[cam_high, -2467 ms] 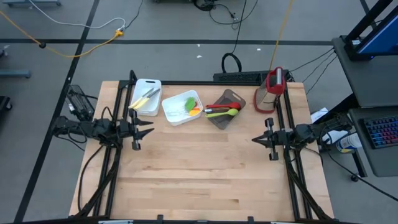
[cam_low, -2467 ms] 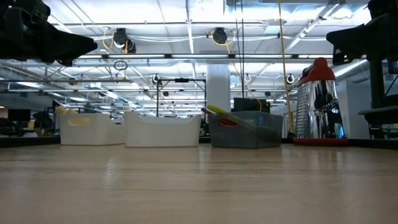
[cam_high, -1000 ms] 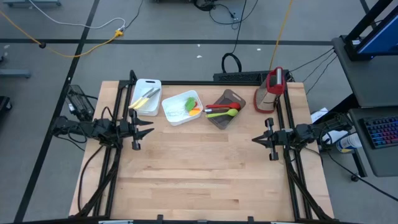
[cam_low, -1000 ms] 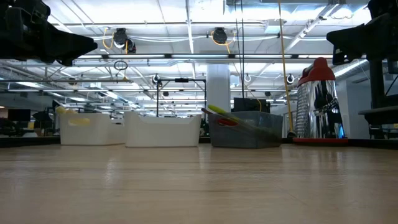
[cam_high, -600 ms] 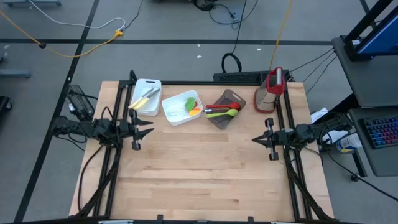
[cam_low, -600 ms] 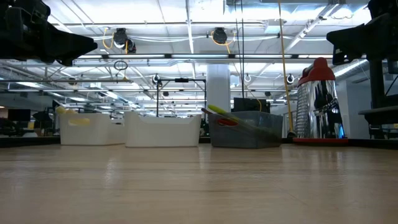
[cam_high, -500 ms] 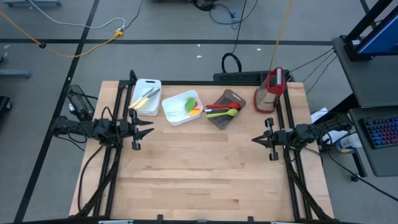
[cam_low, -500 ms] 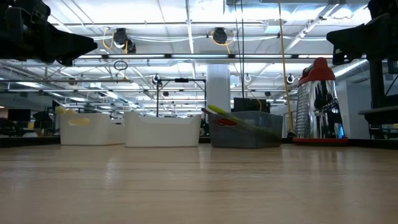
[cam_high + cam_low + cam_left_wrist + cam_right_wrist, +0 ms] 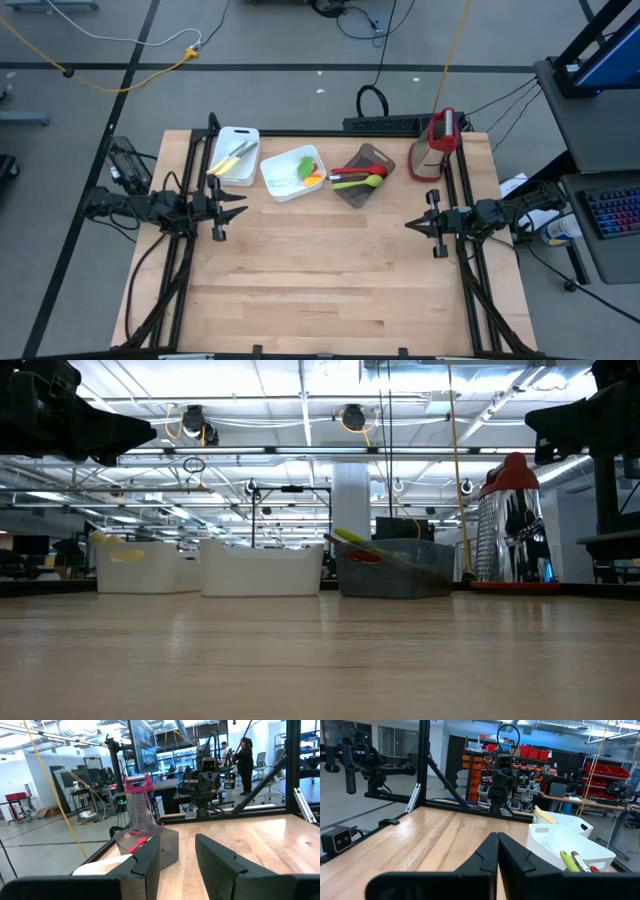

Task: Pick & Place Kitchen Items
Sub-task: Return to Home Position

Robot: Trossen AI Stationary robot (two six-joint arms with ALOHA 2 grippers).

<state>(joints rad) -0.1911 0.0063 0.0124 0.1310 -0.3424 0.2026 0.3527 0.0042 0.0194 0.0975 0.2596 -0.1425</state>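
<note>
The kitchen items lie in three bins at the table's far side. Pale-handled knives lie in the left white bin. Green and orange items lie in the middle white bin. Red and green spoons lie in the grey bin, their ends sticking over its rim. My left gripper hovers at the table's left edge, open and empty, its fingers apart in the left wrist view. My right gripper hovers at the right edge, shut and empty, its fingers together in the right wrist view.
A red-and-silver grater stands at the far right corner, beside the grey bin. Black frame rails run along the table's left and right sides. Bare wooden tabletop lies between the two grippers and toward the near edge.
</note>
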